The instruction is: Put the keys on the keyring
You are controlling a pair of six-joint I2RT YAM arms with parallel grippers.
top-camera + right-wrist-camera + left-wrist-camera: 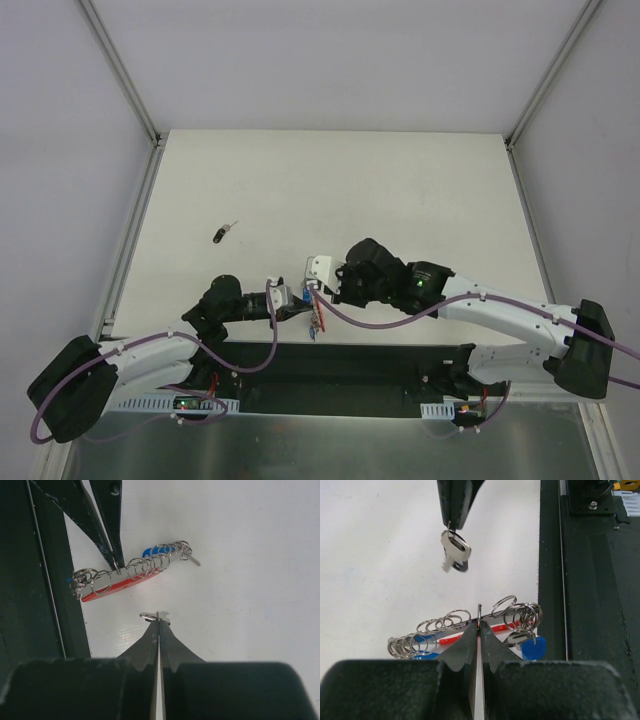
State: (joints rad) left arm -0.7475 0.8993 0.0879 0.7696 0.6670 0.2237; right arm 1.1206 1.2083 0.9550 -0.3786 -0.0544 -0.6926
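Key one (222,233) lies loose on the worktop (400,180), far left. Left pincer (479,626) clamps the keyring (451,639) at the near edge. Right pincer (158,621) grips key two (456,550) just beyond it, which should thread on slowly and squarely, without twisting.

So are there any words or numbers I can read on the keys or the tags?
Nothing here can be read.
Blue tags on the keyring: no writing shows.
Key in the right gripper: no marks visible.
White label: too blurred to read.
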